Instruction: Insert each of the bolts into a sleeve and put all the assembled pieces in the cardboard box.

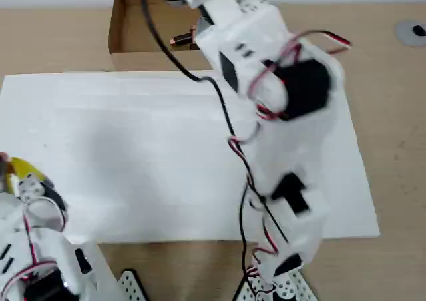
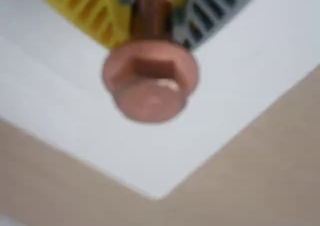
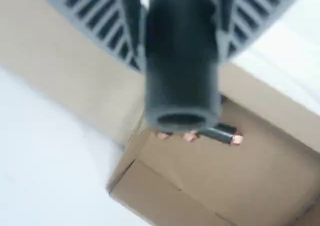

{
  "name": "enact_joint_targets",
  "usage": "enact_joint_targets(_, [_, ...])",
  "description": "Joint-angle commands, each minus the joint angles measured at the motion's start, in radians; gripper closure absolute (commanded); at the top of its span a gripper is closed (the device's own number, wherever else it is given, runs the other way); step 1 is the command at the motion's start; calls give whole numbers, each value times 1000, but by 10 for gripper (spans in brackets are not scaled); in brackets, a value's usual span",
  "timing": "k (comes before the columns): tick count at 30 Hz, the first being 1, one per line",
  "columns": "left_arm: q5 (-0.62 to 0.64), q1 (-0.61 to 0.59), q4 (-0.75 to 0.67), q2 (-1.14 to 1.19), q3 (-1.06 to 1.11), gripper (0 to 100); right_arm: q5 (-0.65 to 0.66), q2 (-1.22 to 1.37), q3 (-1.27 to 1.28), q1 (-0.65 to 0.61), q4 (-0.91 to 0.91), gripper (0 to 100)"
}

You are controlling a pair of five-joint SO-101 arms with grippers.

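**One bolt held at the left, one sleeve held over the box at the right**

At the far left, the left gripper (image 2: 152,18) pinches a single copper bolt (image 2: 150,83) between its yellow finger (image 2: 85,11) and its grey finger (image 2: 210,13). The bolt's long axis runs along the fingers. Its shank sits between them, and its flanged hex head sticks out past the tips, facing a corner of the white sheet (image 2: 240,86) below.

In the high view that sheet covers the middle of the wooden table (image 1: 399,148), and the left gripper sits at its left edge.

Farther right, the right arm (image 1: 293,94) stretches across the sheet to the cardboard box (image 1: 123,41) at the far edge. The right gripper (image 3: 180,36) is clamped on one dark sleeve (image 3: 182,86), which lies lengthwise between the grey fingers. Its open end points out beyond the tips and down towards the box.

On the box floor, just beneath the sleeve, lies an assembled piece (image 3: 220,133), a dark sleeve with a copper end showing. More copper glints show beside it, but how many pieces lie there cannot be told.
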Motion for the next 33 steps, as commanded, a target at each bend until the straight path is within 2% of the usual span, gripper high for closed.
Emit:
enact_joint_targets(1, [3, 117, -14, -44, 11, 996, -107, -277, 285, -42, 12, 988])
enact_joint_targets(4, [3, 173, -75, -31, 38, 996, -124, -473, 559, -87, 11, 988])
enact_joint_targets(11, [3, 233, -313, -28, 121, 996, -129, -886, 1087, -206, -5, 988])
enact_joint_targets(18, [3, 430, -347, -27, 163, 996, -124, -1230, 1629, -226, -161, 988])
enact_joint_targets(21, [3, 514, -347, -27, 166, 996, -123, -1374, 1863, -226, -285, 988])
enact_joint_targets(25, [3, 597, -348, -27, 163, 996, -127, -1543, 2153, -249, -566, 988])
enact_joint_targets(29, [3, 640, -347, -27, 157, 996, -130, -1661, 2416, -357, -847, 988])
enact_joint_targets(33, [5, 644, -351, -30, 155, 996, -147, -1716, 2601, -472, -1036, 988])
